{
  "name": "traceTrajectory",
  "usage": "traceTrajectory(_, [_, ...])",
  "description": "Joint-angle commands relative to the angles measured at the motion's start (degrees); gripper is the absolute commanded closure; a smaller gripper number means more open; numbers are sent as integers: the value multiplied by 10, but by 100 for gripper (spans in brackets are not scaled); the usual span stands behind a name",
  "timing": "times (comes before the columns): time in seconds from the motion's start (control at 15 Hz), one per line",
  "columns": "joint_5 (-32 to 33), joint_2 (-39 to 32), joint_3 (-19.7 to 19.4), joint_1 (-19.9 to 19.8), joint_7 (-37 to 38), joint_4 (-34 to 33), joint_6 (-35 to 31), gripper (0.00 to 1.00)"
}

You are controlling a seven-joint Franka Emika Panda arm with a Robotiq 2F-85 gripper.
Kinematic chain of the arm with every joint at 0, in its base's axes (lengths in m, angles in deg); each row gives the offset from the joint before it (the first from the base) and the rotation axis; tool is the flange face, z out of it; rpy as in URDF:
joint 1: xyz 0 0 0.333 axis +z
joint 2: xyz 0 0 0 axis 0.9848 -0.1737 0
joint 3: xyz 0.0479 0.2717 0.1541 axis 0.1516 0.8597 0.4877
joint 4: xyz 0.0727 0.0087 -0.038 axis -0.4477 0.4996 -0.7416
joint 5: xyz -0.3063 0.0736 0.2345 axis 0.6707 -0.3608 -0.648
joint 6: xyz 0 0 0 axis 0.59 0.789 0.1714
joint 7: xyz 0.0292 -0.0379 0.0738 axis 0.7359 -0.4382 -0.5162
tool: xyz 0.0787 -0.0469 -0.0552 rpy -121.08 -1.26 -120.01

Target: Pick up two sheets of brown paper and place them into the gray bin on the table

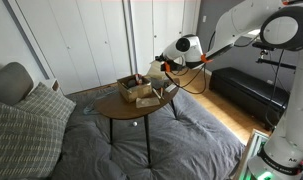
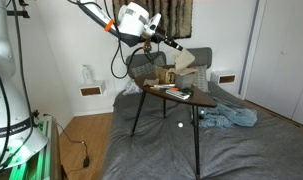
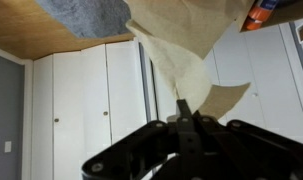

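Note:
My gripper [image 3: 188, 125] is shut on a light tan sheet of brown paper [image 3: 181, 60] and holds it above the table [image 1: 116, 108]; the wrist picture stands upside down. In both exterior views the gripper [image 1: 165, 68] [image 2: 175, 46] hangs over the table's far end with the sheet [image 2: 186, 62] dangling under it. More tan paper [image 1: 143, 96] lies by a brown box [image 1: 127, 86] on the tabletop. A gray shape [image 3: 86, 14] on the wood at the wrist view's top edge is the bed cover; the gray bin shows on the table beside the brown box in the second exterior view.
The small table [image 2: 181, 97] stands over a gray bed cover [image 1: 161, 140] with pillows [image 1: 26, 120]. A blue cloth [image 2: 229, 118] lies on the bed. White closet doors [image 3: 81, 100] stand behind. A dark bench [image 1: 246, 90] is off to the side.

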Motion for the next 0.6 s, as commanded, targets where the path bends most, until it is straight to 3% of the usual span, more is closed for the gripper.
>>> traceTrajectory(0.0, [-11,-23,1,-5,4,0,-10,100])
traceTrajectory(0.53, [-56,-51,9,-10,-29,10,-44,100])
